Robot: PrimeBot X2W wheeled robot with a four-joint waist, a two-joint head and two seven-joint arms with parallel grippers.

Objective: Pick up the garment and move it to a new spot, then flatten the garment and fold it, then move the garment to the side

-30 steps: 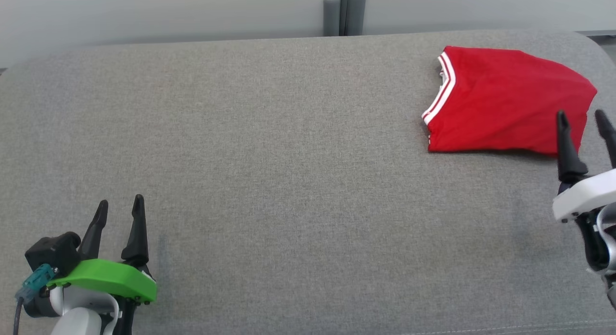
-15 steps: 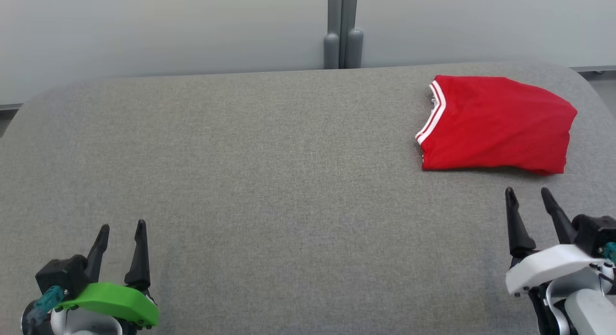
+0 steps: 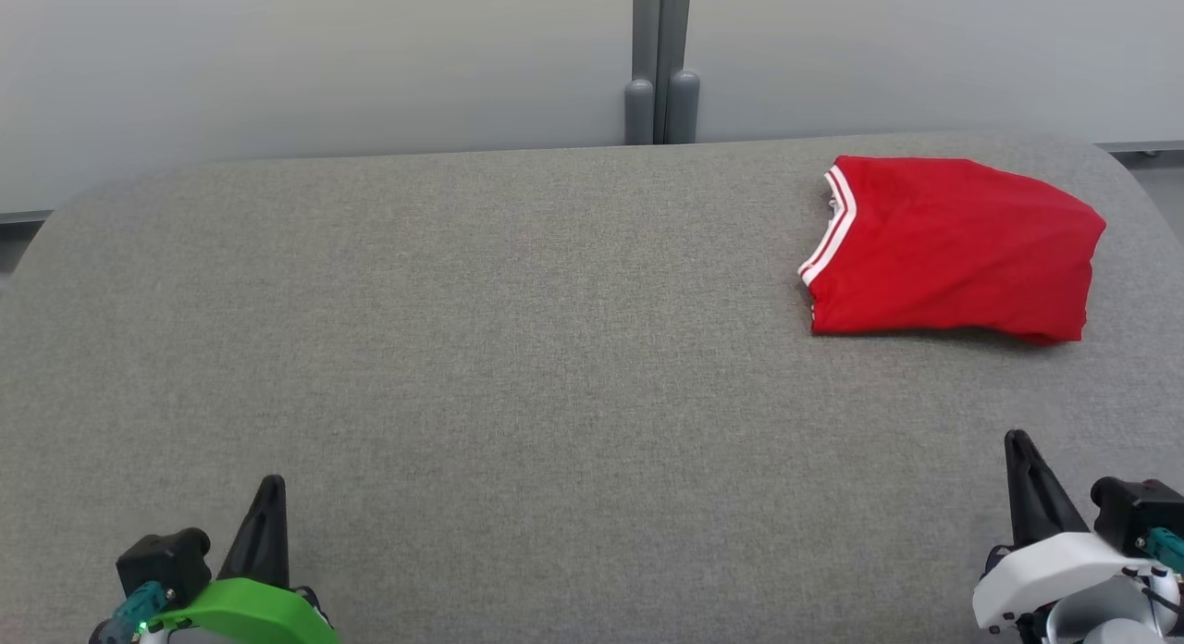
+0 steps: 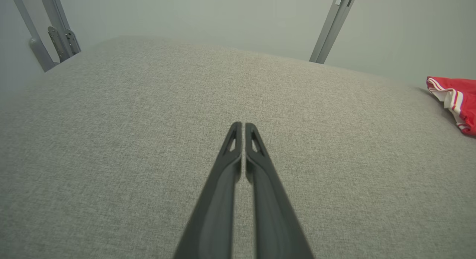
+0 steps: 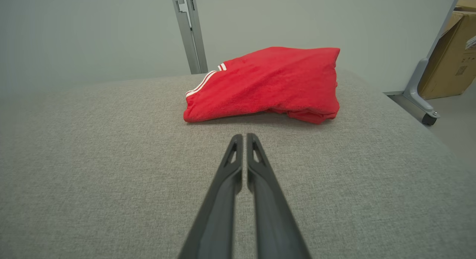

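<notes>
Garment (image 3: pixel 953 246): folded, red, sitting far right on the grey table (image 3: pixel 518 348)
Left gripper (image 4: pixel 241 125): fingers together, holding nothing
Right gripper (image 5: pixel 241 137): same deal, empty

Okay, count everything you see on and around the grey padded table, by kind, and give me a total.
red garment: 1
grippers, left gripper and right gripper: 2
cardboard box: 1
total: 4

garment (image 4: pixel 465 104) cropped, left wrist view; cardboard box (image 5: pixel 450 54) — cropped too
</notes>
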